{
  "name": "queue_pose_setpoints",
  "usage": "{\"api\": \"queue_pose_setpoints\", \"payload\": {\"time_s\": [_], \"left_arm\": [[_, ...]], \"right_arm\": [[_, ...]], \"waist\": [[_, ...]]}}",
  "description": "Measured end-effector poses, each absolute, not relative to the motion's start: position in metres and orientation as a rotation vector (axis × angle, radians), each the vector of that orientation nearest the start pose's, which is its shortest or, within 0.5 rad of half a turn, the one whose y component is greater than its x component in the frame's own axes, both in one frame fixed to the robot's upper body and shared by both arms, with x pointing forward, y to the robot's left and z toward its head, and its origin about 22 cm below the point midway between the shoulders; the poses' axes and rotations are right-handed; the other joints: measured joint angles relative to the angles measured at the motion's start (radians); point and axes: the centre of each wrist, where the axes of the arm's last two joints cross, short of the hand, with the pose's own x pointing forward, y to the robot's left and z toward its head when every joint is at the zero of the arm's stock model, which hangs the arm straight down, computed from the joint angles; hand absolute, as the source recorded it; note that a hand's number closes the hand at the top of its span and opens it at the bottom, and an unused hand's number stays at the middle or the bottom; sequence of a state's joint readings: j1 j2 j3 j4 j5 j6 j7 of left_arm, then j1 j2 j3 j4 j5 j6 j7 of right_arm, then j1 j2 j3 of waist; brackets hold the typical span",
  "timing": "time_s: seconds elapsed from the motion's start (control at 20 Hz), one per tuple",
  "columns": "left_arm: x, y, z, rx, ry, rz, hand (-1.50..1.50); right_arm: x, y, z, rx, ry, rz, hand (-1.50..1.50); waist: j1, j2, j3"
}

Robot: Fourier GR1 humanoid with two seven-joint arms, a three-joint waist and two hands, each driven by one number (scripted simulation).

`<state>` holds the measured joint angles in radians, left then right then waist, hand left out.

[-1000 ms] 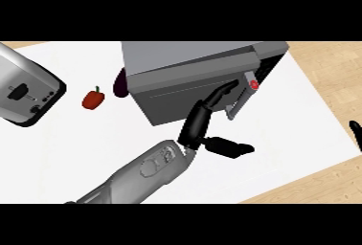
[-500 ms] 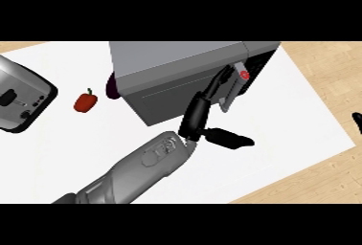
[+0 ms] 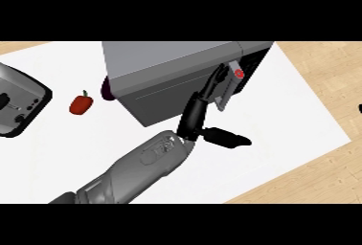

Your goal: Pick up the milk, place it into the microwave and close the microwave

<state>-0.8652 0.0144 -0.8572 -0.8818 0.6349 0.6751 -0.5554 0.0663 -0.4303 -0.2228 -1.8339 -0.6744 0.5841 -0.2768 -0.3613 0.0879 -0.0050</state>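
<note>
The grey microwave (image 3: 170, 72) stands at the back of the white counter, its door face (image 3: 159, 98) turned toward me and lying against the body. Its control panel is at the right end, and a red mark is on the door handle. My left hand (image 3: 197, 115) comes up from the lower left. Its straight fingers (image 3: 214, 86) lie flat on the door's right part, near the panel, and the thumb (image 3: 226, 138) sticks out to the right. No milk shows in this view. Only a dark sliver of my right hand (image 3: 360, 108) shows at the right edge.
A silver toaster (image 3: 17, 105) sits at the far left. A red pepper (image 3: 81, 104) lies between it and the microwave. A dark purple thing (image 3: 106, 88) peeks out at the microwave's left side. The white counter (image 3: 297, 119) ends in wood at the right and front.
My left hand's fingers have slid up the door toward the control panel. The view has shifted, so the right hand has slipped almost out at the right edge.
</note>
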Motion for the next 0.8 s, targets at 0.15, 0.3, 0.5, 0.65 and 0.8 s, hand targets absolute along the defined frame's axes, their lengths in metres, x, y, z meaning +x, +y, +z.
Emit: {"api": "queue_pose_setpoints", "payload": {"time_s": [0.15, 0.3, 0.5, 0.65, 0.8], "left_arm": [[0.326, 0.005, 0.03, -0.171, -2.014, -0.313, -1.5], [0.326, 0.005, 0.028, -0.168, -2.022, -0.303, -1.5], [0.325, 0.005, 0.027, -0.166, -2.029, -0.294, -1.5], [0.326, 0.005, 0.025, -0.164, -2.036, -0.291, -1.5], [0.326, 0.004, 0.024, -0.17, -2.042, -0.286, -1.5]], "right_arm": [[0.217, -0.355, 0.107, 0.566, -2.128, 0.251, -1.5], [0.219, -0.357, 0.111, 0.567, -2.127, 0.254, -1.5], [0.221, -0.359, 0.114, 0.574, -2.12, 0.258, -1.5], [0.223, -0.361, 0.118, 0.58, -2.119, 0.268, -1.5], [0.224, -0.362, 0.123, 0.581, -2.12, 0.278, -1.5]], "waist": [[-0.006, 0.0, 0.0], [-0.013, 0.0, 0.0], [-0.019, 0.0, 0.001], [-0.024, 0.0, 0.001], [-0.026, 0.001, 0.001]]}}
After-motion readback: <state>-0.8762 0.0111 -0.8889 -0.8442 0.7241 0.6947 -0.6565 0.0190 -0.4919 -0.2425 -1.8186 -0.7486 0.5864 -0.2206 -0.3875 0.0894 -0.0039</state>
